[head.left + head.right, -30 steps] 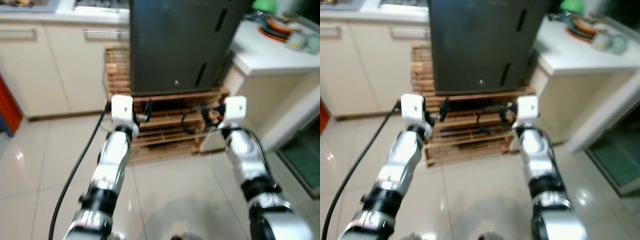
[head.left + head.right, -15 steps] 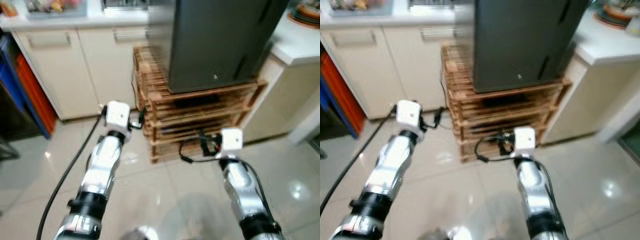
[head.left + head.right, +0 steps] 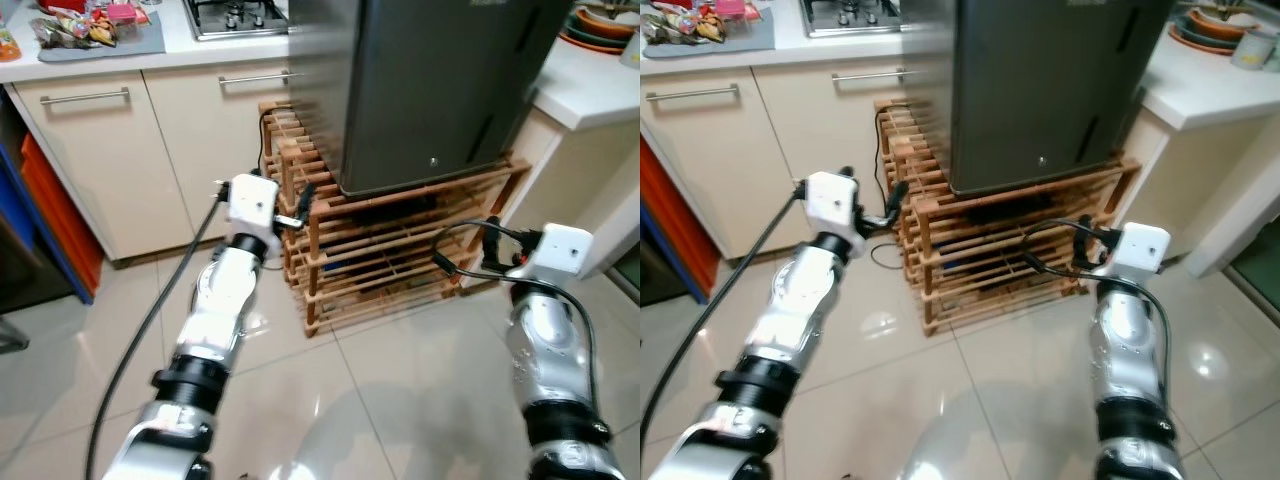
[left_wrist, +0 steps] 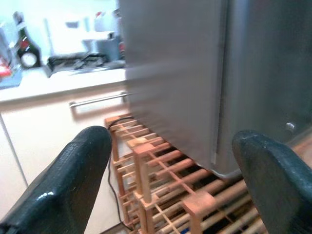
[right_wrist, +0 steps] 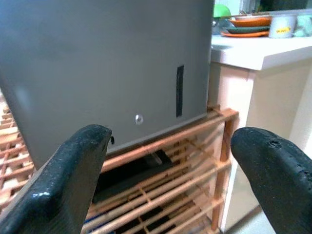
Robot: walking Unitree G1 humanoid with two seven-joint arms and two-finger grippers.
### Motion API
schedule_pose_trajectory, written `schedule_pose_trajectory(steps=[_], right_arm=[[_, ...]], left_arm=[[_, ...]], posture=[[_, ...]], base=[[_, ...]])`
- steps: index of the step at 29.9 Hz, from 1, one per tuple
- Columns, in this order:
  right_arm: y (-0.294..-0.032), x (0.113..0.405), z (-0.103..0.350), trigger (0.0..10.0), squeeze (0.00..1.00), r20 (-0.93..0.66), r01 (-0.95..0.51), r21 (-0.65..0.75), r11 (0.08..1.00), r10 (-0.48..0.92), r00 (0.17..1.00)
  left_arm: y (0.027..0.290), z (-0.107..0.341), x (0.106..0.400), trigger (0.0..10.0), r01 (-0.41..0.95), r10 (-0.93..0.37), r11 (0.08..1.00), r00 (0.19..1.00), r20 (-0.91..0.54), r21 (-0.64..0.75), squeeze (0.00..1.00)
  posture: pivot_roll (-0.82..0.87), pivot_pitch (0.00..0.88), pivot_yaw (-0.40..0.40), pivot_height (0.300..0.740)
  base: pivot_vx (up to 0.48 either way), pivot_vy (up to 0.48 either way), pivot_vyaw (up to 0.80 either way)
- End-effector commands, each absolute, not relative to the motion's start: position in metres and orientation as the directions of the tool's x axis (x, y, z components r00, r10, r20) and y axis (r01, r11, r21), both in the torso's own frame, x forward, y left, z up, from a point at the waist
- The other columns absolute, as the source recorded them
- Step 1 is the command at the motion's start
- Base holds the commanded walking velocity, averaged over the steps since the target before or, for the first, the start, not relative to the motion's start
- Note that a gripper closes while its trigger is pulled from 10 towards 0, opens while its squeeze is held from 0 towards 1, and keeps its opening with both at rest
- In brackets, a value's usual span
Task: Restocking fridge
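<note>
We face the closed fridge [image 3: 440, 90] on its wooden rack [image 3: 400, 240], left gripper [image 4: 165, 185] and right gripper [image 5: 170, 180] spread, empty, ready for its door.

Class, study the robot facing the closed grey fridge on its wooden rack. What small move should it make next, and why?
Probably raise the right tool toward the dark vertical handle slot on the fridge. The door is shut, both tools are open and empty, and they hang low beside the wooden rack, below the slot. The left tool can wait.
</note>
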State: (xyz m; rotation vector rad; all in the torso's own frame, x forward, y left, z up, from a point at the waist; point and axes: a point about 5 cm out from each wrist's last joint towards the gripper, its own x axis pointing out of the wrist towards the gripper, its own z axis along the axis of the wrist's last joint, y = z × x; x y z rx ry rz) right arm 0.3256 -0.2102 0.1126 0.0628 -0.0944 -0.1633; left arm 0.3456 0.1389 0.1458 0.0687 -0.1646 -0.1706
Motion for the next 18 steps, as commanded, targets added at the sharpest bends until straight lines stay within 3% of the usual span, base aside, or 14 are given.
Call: schedule_pose_trajectory(steps=[1,4,9,16,18], right_arm=[[-0.22,0.325,0.112,10.0,0.0,0.076,0.186,0.048,0.981,-0.189,0.979],[-0.214,0.332,0.123,10.0,0.0,0.115,0.16,0.029,0.987,-0.162,0.98],[-0.208,0.335,0.128,10.0,0.0,0.139,0.144,0.026,0.989,-0.146,0.979],[-0.202,0.335,0.127,10.0,0.0,0.144,0.13,0.005,0.991,-0.129,0.981],[-0.201,0.336,0.127,10.0,0.0,0.143,0.127,0.005,0.992,-0.127,0.982]], left_arm=[[0.127,0.146,0.348,10.0,0.193,-0.2,0.979,0.969,0.146,0.061,0.0],[0.131,0.138,0.352,10.0,0.171,-0.17,0.985,0.981,0.099,-0.004,0.0],[0.127,0.143,0.354,10.0,0.187,-0.188,0.982,0.975,0.117,0.012,0.0],[0.127,0.151,0.359,10.0,0.209,-0.212,0.977,0.966,0.151,0.035,0.0],[0.126,0.153,0.36,10.0,0.215,-0.221,0.975,0.963,0.155,0.05,0.0]], posture=[[-0.09,0.0,0.003,0.74],[-0.1,0.0,0.018,0.74],[-0.11,0.0,0.029,0.74],[-0.12,0.0,0.046,0.74],[-0.12,0.0,0.048,0.74]], base=[[0.442,0.0,0.0],[0.429,0.081,0.0],[0.331,0.34,0.0],[0.0,0.465,0.0],[0.0,0.48,-0.66]])
